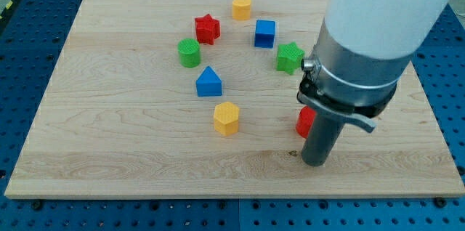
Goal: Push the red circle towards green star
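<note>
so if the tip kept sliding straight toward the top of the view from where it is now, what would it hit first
Most likely the red block, which sits a short way above my tip, slightly to the left, mostly hidden behind the arm. Beyond it in about the same line is the green star. Depth is hard to judge from this one view.

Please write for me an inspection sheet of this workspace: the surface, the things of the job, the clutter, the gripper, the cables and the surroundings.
Surface: wooden board, flat, lying on a blue perforated table.
Job's things: red circle near the view's right, mostly hidden behind the arm; green star above it, apart from it.
Clutter: red star, yellow block, blue cube, green cylinder, blue block with a peaked top, yellow hexagonal block.
Grippers: none; my tip rests on the board just below the red circle; contact cannot be told.
Cables: nothing seen.
Surroundings: yellow-black striped tape at the view's top left.
</note>
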